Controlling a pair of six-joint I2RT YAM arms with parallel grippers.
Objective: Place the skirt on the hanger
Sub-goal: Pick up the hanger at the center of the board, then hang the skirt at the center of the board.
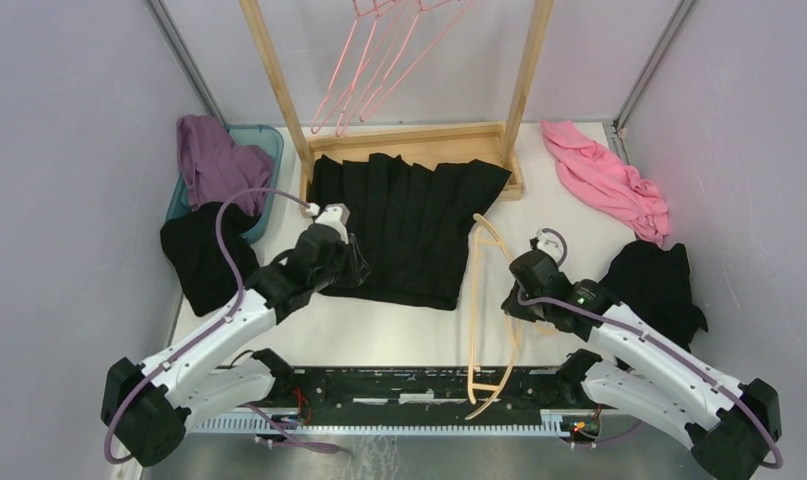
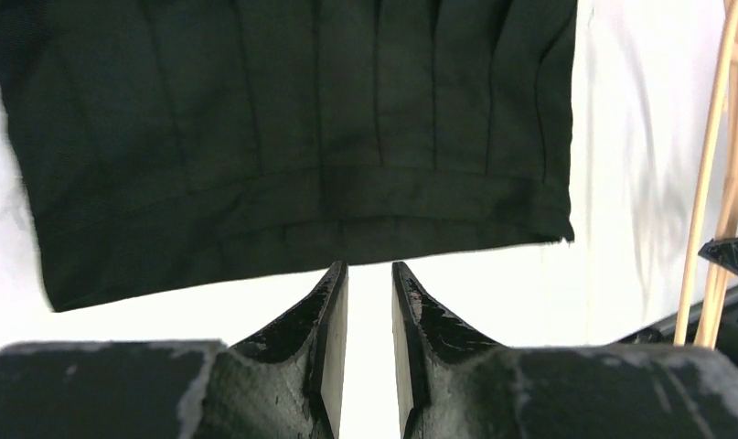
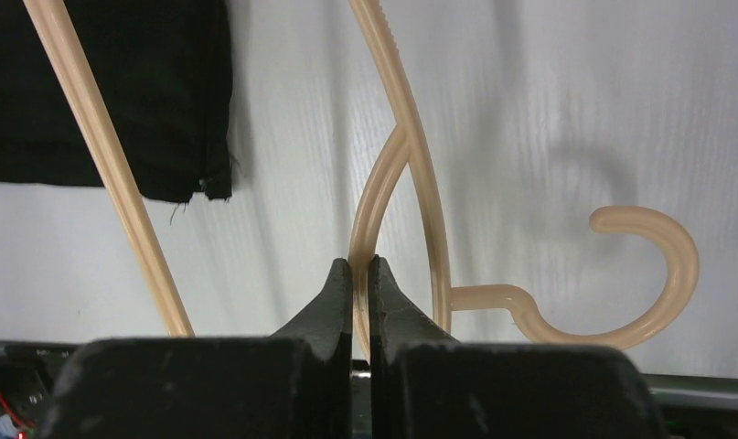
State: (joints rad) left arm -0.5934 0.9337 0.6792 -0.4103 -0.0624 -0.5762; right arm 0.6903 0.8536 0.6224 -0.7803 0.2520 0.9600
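Black pleated cloth fills the middle of the top external view: the skirt (image 1: pixel 409 225) lies flat on the white table (image 1: pixel 399 335), its far edge against the base of a wooden rack (image 1: pixel 419 140) hung with pink wire hangers (image 1: pixel 379 60). The hanger (image 1: pixel 472 310), pale beige, is held above the table just right of the skirt and runs down to the near edge. The left gripper (image 1: pixel 356 262) sits over the skirt's near left corner, and the right gripper (image 1: pixel 514 305) is at the hanger's right side. A teal bin (image 1: pixel 264 140) with a purple garment (image 1: pixel 214 160) stands far left, a plain black garment (image 1: pixel 204 255) lies beside it, a pink garment (image 1: pixel 604 180) lies far right, and another black garment (image 1: pixel 659 280) lies near the right arm. From the left wrist, the left gripper (image 2: pixel 369 302) has its jaws a little apart with only bare table between them, their tips just short of the skirt's (image 2: pixel 301 155) hemmed edge; the hanger (image 2: pixel 703 201) shows at the right. From the right wrist, the right gripper (image 3: pixel 360 274) has its jaws pressed together on the thin curved brace of the hanger (image 3: pixel 411 137), left of its hook (image 3: pixel 667 274); a corner of the skirt (image 3: pixel 100 91) lies at upper left.
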